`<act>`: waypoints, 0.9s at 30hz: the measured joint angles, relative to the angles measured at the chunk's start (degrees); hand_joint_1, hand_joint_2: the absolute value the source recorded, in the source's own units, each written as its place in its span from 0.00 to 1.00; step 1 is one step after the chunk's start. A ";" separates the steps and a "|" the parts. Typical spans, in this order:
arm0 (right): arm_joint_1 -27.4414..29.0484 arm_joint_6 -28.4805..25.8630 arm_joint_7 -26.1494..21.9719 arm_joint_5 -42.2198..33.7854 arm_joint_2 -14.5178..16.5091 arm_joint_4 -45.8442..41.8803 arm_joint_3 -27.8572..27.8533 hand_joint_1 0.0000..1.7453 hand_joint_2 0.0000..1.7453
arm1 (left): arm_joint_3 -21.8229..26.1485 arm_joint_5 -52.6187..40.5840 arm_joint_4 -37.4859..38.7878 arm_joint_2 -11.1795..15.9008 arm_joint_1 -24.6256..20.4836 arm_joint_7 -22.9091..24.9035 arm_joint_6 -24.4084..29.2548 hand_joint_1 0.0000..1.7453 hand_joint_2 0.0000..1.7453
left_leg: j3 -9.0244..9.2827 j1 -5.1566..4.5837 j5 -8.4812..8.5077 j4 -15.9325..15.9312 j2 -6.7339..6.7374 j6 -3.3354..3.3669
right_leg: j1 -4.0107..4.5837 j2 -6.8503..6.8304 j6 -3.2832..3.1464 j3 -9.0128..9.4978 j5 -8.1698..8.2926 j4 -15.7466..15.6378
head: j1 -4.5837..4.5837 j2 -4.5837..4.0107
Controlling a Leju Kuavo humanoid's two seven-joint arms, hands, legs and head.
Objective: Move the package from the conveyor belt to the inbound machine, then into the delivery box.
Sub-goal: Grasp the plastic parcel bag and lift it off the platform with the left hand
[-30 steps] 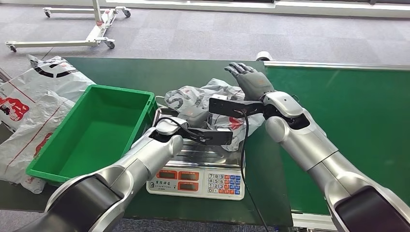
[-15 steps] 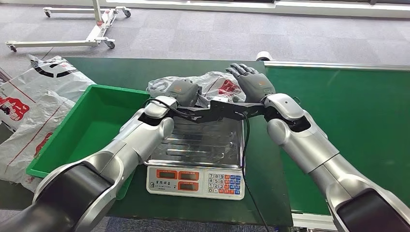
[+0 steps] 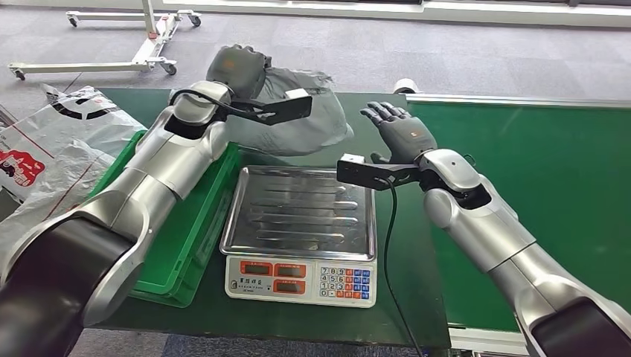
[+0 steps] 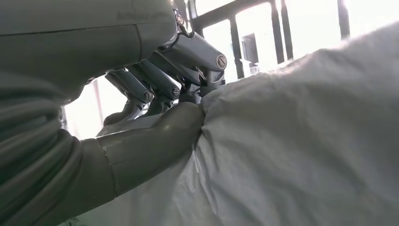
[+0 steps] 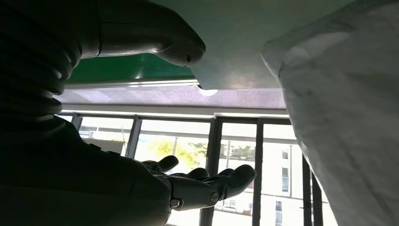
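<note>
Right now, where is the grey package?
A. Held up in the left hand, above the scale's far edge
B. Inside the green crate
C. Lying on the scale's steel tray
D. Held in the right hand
A: the left hand grips the package in the air, and the scale tray is bare.

One grey package (image 3: 301,119) held aloft, one green crate (image 3: 195,223), one weighing scale (image 3: 301,238), two robot hands — left (image 3: 234,68) and right (image 3: 398,130) — and, at far left, perhaps three more white bags (image 3: 63,141), their edges overlapping.
</note>
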 joint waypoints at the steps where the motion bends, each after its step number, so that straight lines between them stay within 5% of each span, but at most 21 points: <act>1: 0.04 0.00 -0.01 0.02 -0.10 -0.08 -0.01 0.00 1.00 | 0.12 -0.05 -0.29 0.30 -0.17 0.03 -0.02 1.00 1.00 | 0.00 0.00 0.00 0.00 -0.01 0.00 | 0.00 -0.01 0.00 0.00 0.00 0.00 | 0.00 0.00; 12: 0.09 -0.41 0.00 0.29 -1.74 -0.38 -0.27 0.00 1.00 | 0.84 -4.09 -4.36 5.15 -3.22 0.84 0.25 1.00 1.00 | -0.01 0.00 0.01 0.00 0.01 0.00 | 0.00 0.01 -0.02 -0.02 0.01 0.01 | 0.00 0.00; 27: 7.22 -2.37 0.67 1.82 -9.20 -7.41 -4.64 0.00 1.00 | 2.63 -6.05 -12.66 18.72 -5.61 -2.26 -1.51 1.00 1.00 | -0.03 0.01 0.00 -0.02 0.11 -0.01 | 0.02 0.09 -0.02 -0.06 0.01 0.02 | -0.01 0.00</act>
